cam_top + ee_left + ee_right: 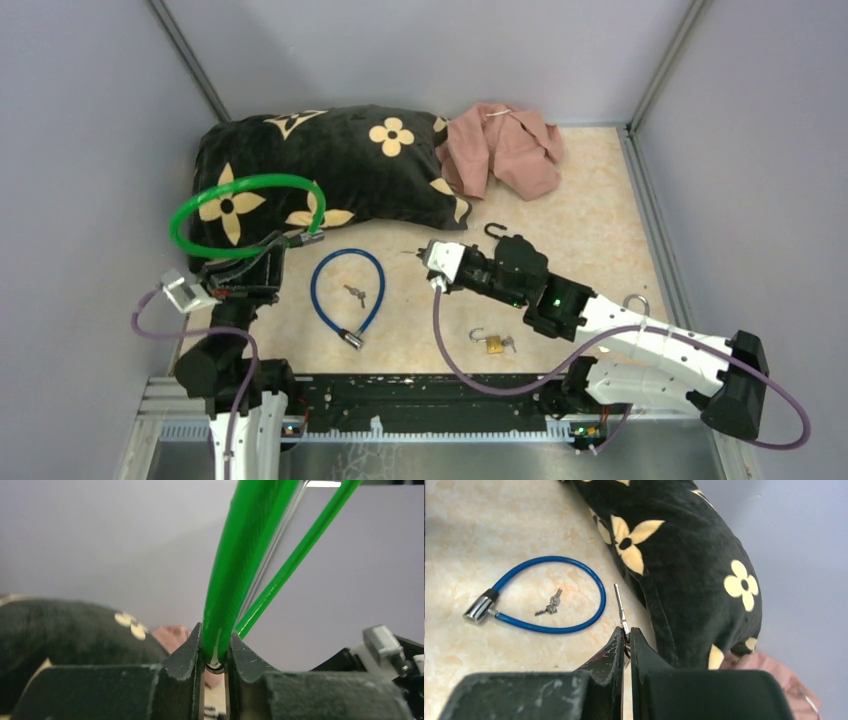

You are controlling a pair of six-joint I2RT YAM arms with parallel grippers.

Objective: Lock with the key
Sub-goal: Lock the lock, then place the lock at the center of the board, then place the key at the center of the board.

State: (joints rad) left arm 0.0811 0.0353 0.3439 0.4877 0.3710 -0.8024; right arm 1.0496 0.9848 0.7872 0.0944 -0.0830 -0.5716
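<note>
- Two arms reach from the near edge over the table, and between their bases a small brass padlock lies on the surface with its shackle open.
- Slightly farther, a blue cable lock lies flat in a loop, and a small bunch of keys rests inside this loop.
- At about the same depth, on the left, the left gripper has its jaws pressed on the green cable lock. This lock is lifted off the table, and its green ring stands above the near-left corner of the pillow.
- On the right, the right gripper pinches a key between jaws that are almost together. The thin blade sticks out past the fingertips and points toward the left gripper, with a clear gap between them.
- Behind both grippers, the black pillow with cream flowers lies across the back of the table.
- Farthest away, a pink cloth lies crumpled, touching the right end of the pillow.
</note>
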